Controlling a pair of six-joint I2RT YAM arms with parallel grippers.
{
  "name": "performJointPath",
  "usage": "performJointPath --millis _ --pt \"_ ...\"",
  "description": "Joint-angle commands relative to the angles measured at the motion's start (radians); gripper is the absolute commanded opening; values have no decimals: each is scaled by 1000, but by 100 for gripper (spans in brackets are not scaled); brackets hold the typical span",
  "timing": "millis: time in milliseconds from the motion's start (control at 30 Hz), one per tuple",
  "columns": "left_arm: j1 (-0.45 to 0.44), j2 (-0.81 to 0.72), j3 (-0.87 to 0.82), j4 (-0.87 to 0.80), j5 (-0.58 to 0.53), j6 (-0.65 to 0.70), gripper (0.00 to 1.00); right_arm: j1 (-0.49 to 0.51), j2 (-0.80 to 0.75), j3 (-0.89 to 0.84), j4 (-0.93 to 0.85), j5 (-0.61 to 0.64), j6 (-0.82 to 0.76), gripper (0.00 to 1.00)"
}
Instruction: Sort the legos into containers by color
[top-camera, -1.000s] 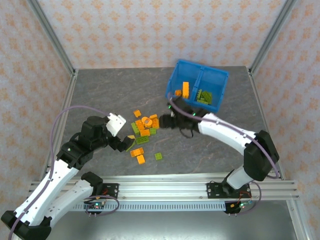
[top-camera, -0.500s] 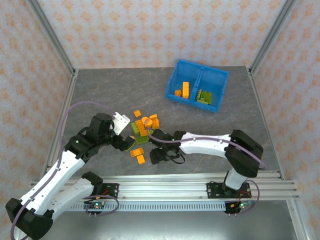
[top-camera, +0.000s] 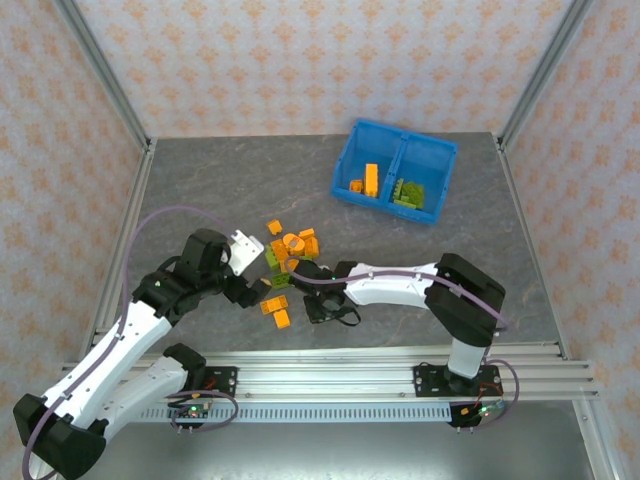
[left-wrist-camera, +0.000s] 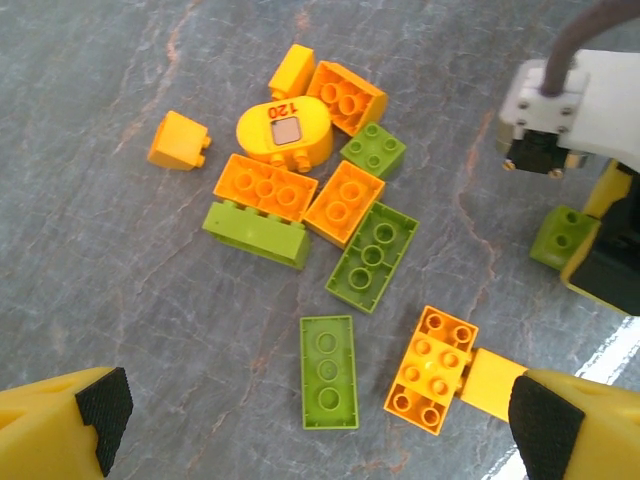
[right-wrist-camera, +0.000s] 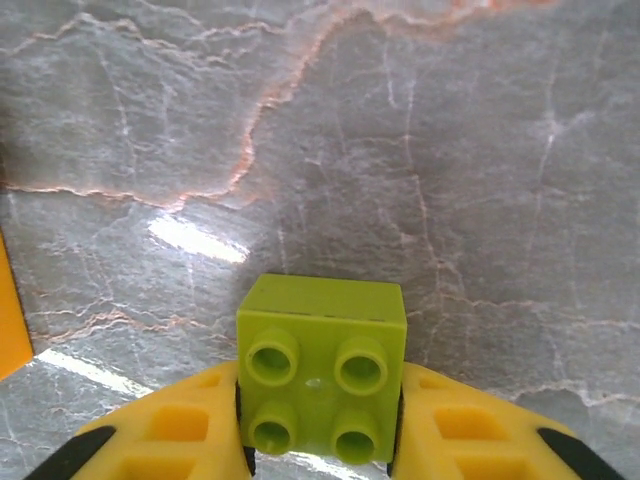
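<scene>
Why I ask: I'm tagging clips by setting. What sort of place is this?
Probably a lab robot cell, not a home: printed wall panels box in a marble-look table, and the left arm and right arm are bolted to an aluminium rail at its near edge.

The grey marbled table carries a blue bin and scattered orange and green legos.

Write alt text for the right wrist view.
A lime green lego with four studs sits pinched between the two yellow fingers of the right claw, low in the frame. Behind it spreads the grey marbled table.
</scene>
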Motion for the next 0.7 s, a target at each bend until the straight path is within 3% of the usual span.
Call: performJointPath --millis 0,300,667 --pt "9 7 -6 -14 93 36 100 -11 -43 -3 55 57 23 28" --pt "9 -2 -4 -16 99 31 100 -229 -197 21 90 140 -31 23" --pt "8 -18 2 -21 53 24 100 -721 -173 259 95 248 -264 24"
